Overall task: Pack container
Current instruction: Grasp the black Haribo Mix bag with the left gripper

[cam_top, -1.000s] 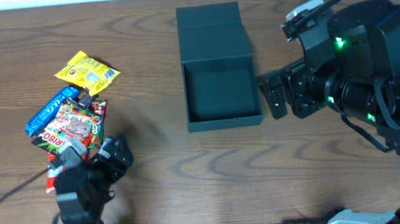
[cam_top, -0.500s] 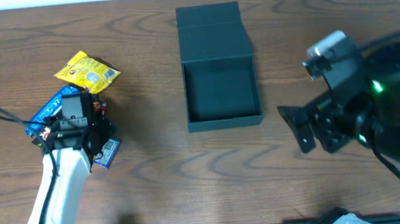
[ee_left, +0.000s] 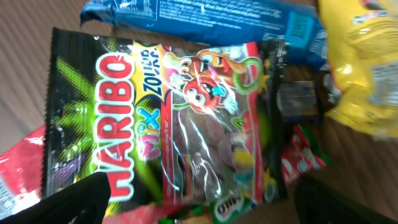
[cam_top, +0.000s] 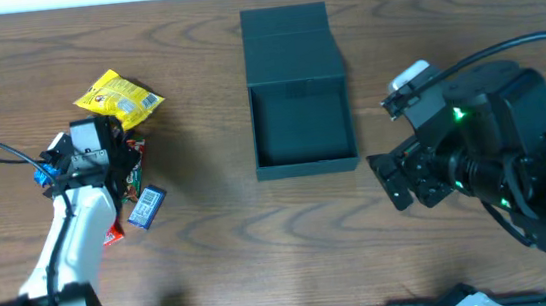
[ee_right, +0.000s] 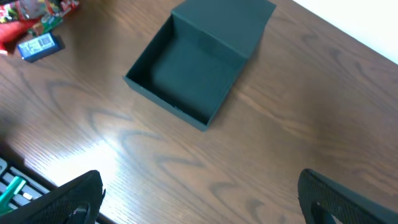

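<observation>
The container (cam_top: 302, 120) is a dark teal-grey square box, open and empty, its lid flap (cam_top: 286, 33) lying flat behind it; it also shows in the right wrist view (ee_right: 199, 68). My left gripper (cam_top: 93, 160) is open and hovers right over a pile of snack packets. In the left wrist view its jaws (ee_left: 205, 211) straddle a Haribo packet (ee_left: 186, 118), with a blue packet (ee_left: 205, 15) beyond it and a yellow packet (ee_left: 367, 62) to the right. My right gripper (cam_top: 393, 174) is open and empty, above bare table right of the container (ee_right: 205, 205).
A yellow packet (cam_top: 119, 97) lies at the far side of the pile. A small blue packet (cam_top: 146, 206) lies apart from the pile on its near right, also in the right wrist view (ee_right: 38, 46). A red packet (ee_left: 18, 180) sticks out under the Haribo packet.
My left arm has reached out from near its base to the snack pile and now sits over it. My right arm has shifted down and away from the container's right side.
</observation>
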Robot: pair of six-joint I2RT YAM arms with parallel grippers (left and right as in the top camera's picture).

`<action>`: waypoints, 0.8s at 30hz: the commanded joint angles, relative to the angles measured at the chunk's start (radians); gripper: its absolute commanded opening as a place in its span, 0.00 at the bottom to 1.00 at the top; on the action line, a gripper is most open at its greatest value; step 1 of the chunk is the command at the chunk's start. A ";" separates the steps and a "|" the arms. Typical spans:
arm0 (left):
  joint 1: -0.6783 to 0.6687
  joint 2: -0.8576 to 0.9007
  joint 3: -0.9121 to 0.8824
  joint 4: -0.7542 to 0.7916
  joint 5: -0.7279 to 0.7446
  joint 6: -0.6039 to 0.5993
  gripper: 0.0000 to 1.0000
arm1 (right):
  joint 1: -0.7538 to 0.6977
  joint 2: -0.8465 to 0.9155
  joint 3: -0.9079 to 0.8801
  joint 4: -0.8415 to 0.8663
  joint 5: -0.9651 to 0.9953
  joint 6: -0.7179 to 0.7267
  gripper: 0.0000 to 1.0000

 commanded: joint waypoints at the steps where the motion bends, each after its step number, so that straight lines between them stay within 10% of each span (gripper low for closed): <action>1: 0.026 0.069 0.047 0.014 0.040 0.015 0.95 | 0.005 0.000 -0.009 0.010 0.020 -0.031 0.99; 20: 0.034 0.390 0.300 -0.143 0.116 0.029 0.99 | 0.004 0.011 -0.011 0.008 0.021 -0.042 0.99; 24: 0.034 0.390 0.300 -0.164 0.113 0.029 0.62 | 0.004 0.011 -0.011 0.006 0.021 -0.042 0.99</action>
